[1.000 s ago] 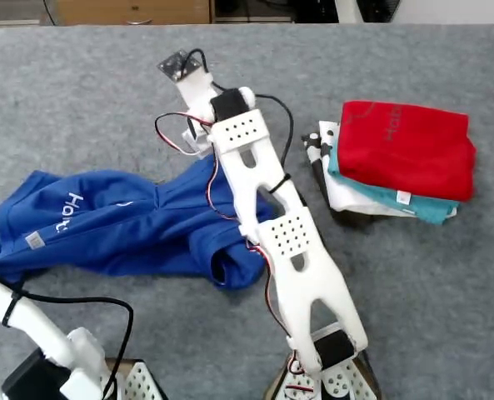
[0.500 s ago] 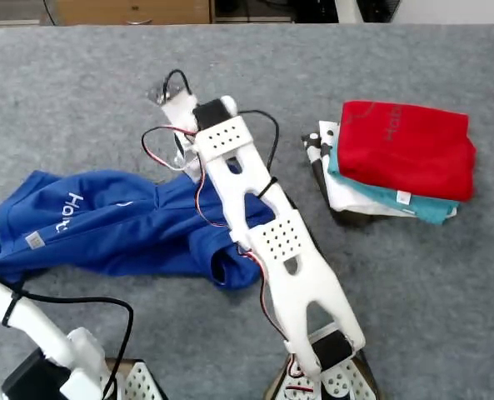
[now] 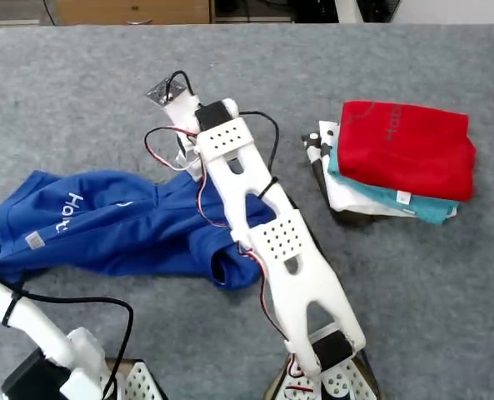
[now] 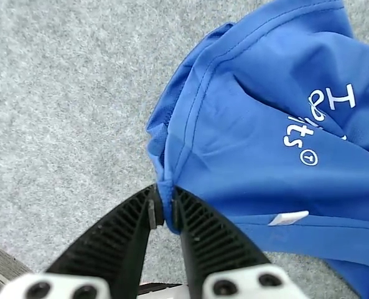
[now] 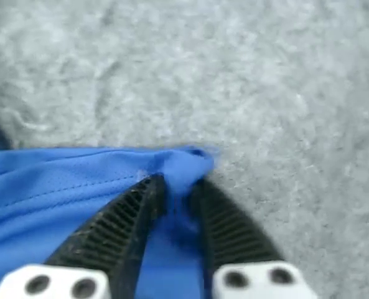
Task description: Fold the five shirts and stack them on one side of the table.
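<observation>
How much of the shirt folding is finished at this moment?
Done: a stack of folded shirts, red on top, with about four layers showing. In hand: the left tool and the right tool each pinch an edge of the blue shirt. Left: the blue shirt lies crumpled and unfolded; it must be folded and put on the stack.
</observation>
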`<act>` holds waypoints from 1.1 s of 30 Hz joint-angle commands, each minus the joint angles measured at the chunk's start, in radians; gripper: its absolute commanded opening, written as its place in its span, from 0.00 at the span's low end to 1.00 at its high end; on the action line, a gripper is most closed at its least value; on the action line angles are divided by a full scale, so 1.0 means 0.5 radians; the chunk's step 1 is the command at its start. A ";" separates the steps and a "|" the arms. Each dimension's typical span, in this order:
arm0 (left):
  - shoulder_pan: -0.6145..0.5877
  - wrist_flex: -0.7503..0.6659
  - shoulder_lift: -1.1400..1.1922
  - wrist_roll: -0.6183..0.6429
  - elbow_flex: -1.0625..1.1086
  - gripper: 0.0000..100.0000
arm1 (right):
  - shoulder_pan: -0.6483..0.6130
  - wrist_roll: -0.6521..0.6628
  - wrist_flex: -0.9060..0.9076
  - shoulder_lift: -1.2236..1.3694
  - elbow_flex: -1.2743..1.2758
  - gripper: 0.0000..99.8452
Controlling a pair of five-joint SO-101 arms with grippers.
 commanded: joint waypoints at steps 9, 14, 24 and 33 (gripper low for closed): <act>-0.003 -0.009 -0.066 -0.018 -0.031 0.02 | 0.041 0.015 -0.068 -0.011 -0.164 0.00; -0.006 -0.009 -0.066 -0.018 -0.031 0.02 | 0.072 0.009 -0.018 -0.017 -0.450 0.00; -0.003 0.080 -0.069 -0.003 -0.387 0.02 | 0.069 0.086 0.322 -0.434 -0.799 0.00; 0.012 0.359 -0.069 0.107 -1.270 0.02 | 0.057 0.157 0.331 -1.404 -0.796 0.00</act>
